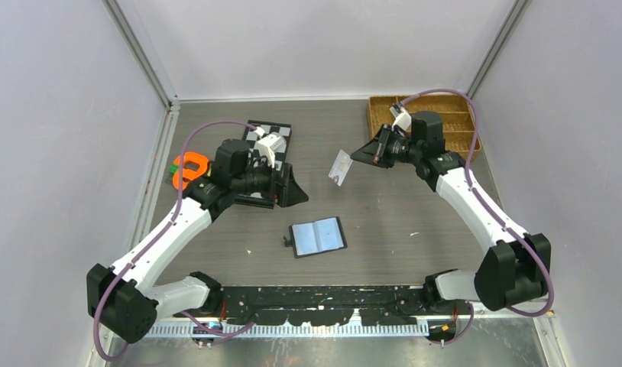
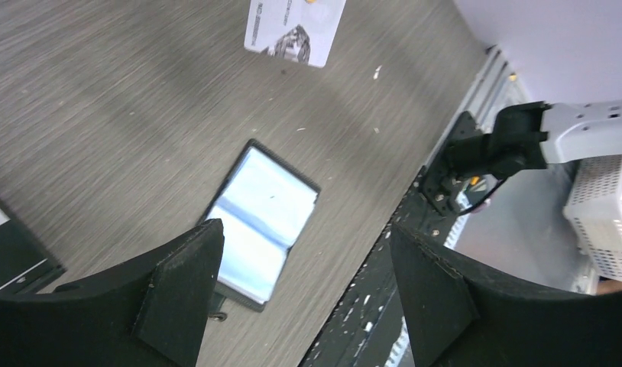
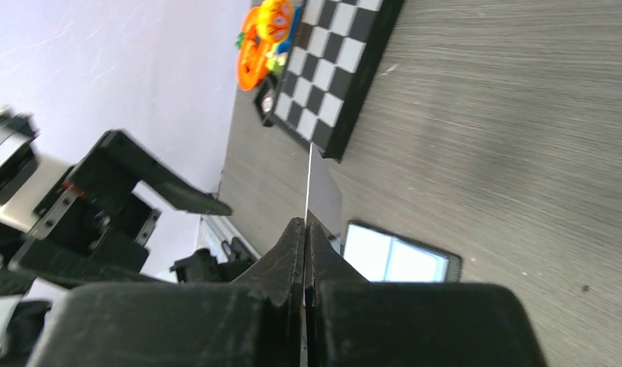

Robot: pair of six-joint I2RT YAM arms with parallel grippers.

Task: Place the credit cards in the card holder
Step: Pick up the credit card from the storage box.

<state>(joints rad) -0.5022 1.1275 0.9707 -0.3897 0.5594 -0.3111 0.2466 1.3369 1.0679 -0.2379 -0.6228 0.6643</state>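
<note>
Pinching a whitish card (image 1: 339, 167) by one end, the right gripper (image 1: 358, 158) holds it just above the middle of the overhead picture. From the right wrist camera the card (image 3: 309, 183) shows edge-on as a thin line standing out of the gripper (image 3: 304, 229), whose two black fingers (image 3: 281, 260) are pressed together on it. In the left wrist view the card (image 2: 295, 27) sits at the top edge of the frame, its printed face showing and a soft shadow on the wood below it.

The wallet (image 1: 318, 237) lies open and flat, a little below centre of the overhead picture, with its bluish-grey pockets facing up and a small strap at its left end. It is well apart from the card, below it in the frame. It shows again at lower centre of the left wrist view (image 2: 258, 222) and at lower right of centre in the right wrist view (image 3: 400, 260).

The left gripper (image 1: 296, 187) hovers up and to the left of the wallet, its fingers (image 2: 178, 283) spread wide with nothing between them.

Further out on the grey wood-grain table (image 1: 415, 206), a chessboard (image 1: 271, 134) lies behind the left arm, an orange toy (image 1: 189, 170) to its left, and a brown woven tray (image 1: 378, 107) in the upper right corner.
</note>
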